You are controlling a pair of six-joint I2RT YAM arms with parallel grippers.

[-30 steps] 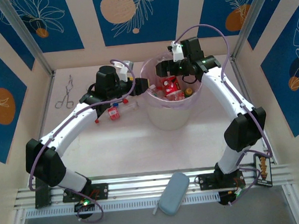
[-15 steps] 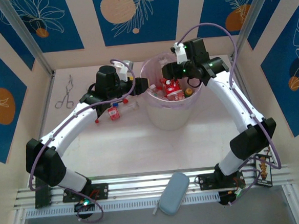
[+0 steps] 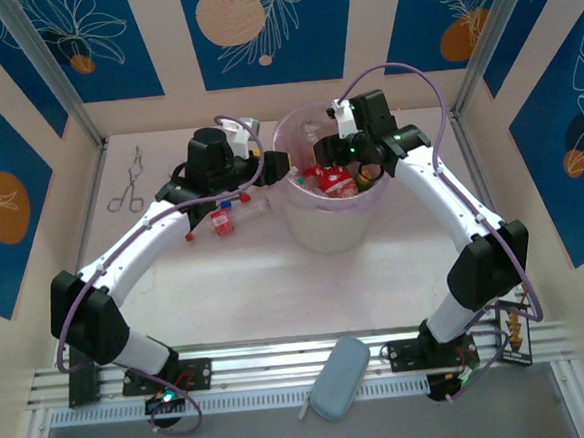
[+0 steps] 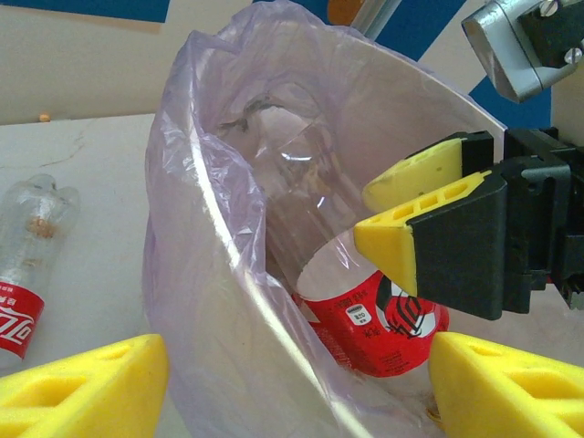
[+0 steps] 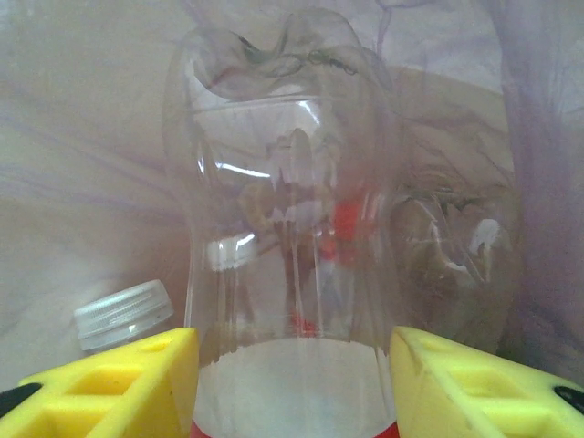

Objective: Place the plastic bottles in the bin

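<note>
Right wrist view is showing the right gripper (image 5: 292,351) down inside the bin (image 3: 323,235), its yellow fingers (image 5: 109,379) closely flanking a clear bottle (image 5: 287,210) at 3 and 9 o'clock; whether they are squeezing it or merely bracketing it, I cannot tell. A loose white cap (image 5: 123,313) is lying at 8 o'clock. The left gripper (image 4: 297,379) is hovering just outside the rim at the bin's 9 o'clock, jaws standing well apart and holding nothing. This is looking like a drop-off onto the red-labelled bottles (image 3: 334,176): letting go low, then lifting straight up, is keeping the flimsy lilac liner (image 4: 196,228) from snagging. A stray bottle (image 3: 222,220) is lying on the table (image 3: 246,282) at the bin's 9 o'clock, handy for the left arm
</note>
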